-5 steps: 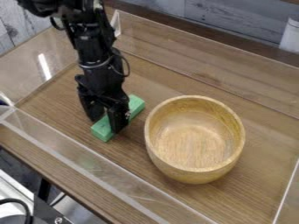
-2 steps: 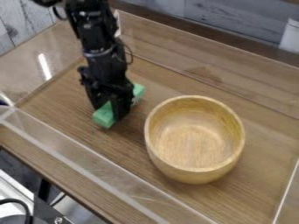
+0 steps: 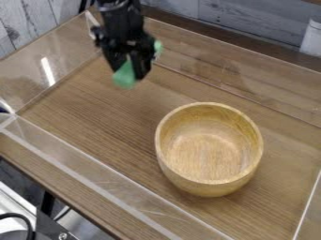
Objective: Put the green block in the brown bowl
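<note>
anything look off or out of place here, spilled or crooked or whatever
Nothing stands out. The gripper holds the green block in the air above the wooden table, up and to the left of the brown bowl. The bowl sits upright, empty and undamaged, and nothing is spilled.

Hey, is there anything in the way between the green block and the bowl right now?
Nothing visible. The gripper holds the green block in the air, up and to the left of the bowl. Only bare table lies between them, and the bowl is empty.
</note>
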### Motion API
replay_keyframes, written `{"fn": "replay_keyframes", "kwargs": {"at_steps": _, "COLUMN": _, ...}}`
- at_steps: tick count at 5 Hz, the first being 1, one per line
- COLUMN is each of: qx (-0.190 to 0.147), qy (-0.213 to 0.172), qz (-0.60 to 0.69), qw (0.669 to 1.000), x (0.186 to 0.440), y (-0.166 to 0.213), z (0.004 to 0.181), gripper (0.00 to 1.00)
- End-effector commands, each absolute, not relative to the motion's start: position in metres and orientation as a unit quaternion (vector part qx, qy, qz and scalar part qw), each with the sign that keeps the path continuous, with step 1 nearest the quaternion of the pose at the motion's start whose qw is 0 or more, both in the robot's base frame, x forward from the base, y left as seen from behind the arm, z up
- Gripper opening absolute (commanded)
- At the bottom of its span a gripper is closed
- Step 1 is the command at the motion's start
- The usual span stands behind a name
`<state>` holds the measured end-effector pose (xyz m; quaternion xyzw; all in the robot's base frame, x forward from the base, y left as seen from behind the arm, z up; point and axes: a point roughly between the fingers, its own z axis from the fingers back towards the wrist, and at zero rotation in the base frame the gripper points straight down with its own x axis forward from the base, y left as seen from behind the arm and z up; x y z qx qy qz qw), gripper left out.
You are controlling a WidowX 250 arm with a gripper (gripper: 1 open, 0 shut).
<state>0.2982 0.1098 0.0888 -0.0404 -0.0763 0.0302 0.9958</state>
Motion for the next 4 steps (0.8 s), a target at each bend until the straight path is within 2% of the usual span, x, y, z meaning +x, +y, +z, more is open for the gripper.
{"fn": "replay_keyframes", "kwargs": {"at_steps": 1, "qx": -0.018, "qy": -0.089, "qz": 0.030, "qw": 0.995, "x": 0.306, "y": 0.129, "z": 0.081, "gripper": 0.00}}
{"fn": "replay_keyframes", "kwargs": {"at_steps": 3, "qx": -0.004, "qy": -0.064, "qz": 0.032, "qw": 0.997, "x": 0.309, "y": 0.144, "z": 0.038, "gripper": 0.00}}
{"fn": "replay_keyframes", "kwargs": {"at_steps": 4, "qx": -0.010, "qy": -0.065, "qz": 0.039, "qw": 0.997, "x": 0.307, "y": 0.141, "z": 0.048, "gripper": 0.00}}
